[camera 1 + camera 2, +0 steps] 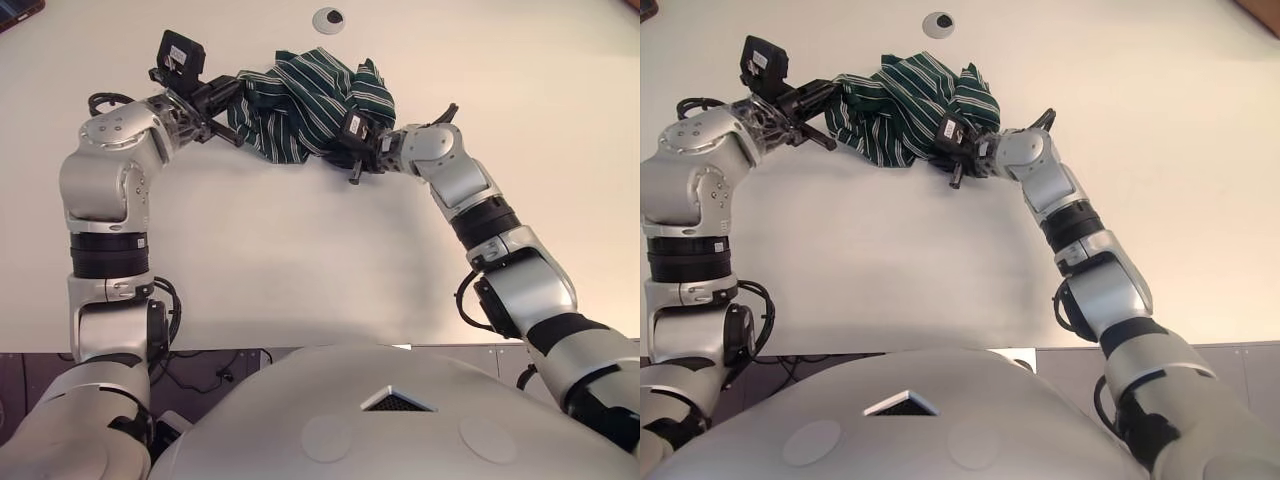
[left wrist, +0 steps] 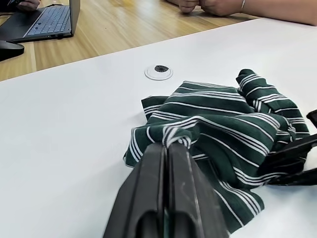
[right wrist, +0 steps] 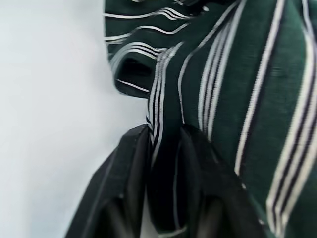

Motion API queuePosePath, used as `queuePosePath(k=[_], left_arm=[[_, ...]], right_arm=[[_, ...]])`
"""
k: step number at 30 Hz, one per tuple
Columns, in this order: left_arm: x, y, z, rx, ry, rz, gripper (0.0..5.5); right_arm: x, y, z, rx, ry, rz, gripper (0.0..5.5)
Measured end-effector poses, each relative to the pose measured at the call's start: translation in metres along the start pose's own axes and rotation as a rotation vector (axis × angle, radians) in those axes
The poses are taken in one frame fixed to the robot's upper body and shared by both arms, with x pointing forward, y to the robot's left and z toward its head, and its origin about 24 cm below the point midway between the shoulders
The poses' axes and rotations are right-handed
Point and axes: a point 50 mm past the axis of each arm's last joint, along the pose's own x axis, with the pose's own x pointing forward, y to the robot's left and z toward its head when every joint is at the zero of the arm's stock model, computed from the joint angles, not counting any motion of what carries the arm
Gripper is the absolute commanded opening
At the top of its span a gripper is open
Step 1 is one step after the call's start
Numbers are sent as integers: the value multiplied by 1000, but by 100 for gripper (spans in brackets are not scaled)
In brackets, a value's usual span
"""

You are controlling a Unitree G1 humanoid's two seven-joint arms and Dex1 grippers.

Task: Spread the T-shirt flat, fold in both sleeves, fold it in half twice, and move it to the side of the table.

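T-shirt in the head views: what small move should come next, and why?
Probably pull the two grippers apart to stretch it out: the T-shirt lies bunched on the table, the left gripper and right gripper each shut on a fold at opposite sides.

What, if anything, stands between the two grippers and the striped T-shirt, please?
Nothing visible does. The left gripper and the right gripper both grip the crumpled T-shirt directly. The round grommet lies beyond it on the table, apart.
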Motion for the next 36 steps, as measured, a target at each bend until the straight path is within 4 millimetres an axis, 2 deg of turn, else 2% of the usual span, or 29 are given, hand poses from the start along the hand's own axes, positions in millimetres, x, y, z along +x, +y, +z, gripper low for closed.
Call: queuePosePath(k=[3, 7, 12, 14, 17, 18, 21, 25, 29, 33, 36], left_arm=[[-1, -1, 2, 6, -9, -2, 0], [-2, 0, 3, 6, -14, 1, 0], [-4, 2, 2, 17, -12, -5, 0], [-7, 5, 3, 37, -14, 0, 0], [-10, 9, 6, 61, -25, 6, 0], [-11, 11, 8, 72, -36, 9, 0], [-14, 18, 17, 116, -61, 19, 0], [-14, 31, 53, 200, -149, -9, 0], [-15, 53, 106, 305, -233, -39, 0], [-8, 74, 142, 423, -192, 1, 0], [-8, 80, 175, 526, -171, 52, 0]], right_arm=[[5, 2, 4, 17, 12, 16, 5], [3, 1, 3, 48, 8, 18, 2], [-17, -8, 1, 291, -72, 47, 2], [-44, -29, 17, 350, -168, 16, 2], [-75, -54, 49, 373, -311, -4, 2], [-87, -64, 67, 384, -394, -4, 2], [-102, -78, 88, 413, -501, -1, 2], [-117, -103, 108, 461, -595, -71, 2], [-128, -124, 146, 391, -672, -161, 2], [-130, -140, 160, 353, -678, -334, 2], [-139, -151, 173, 345, -704, -473, 2]])
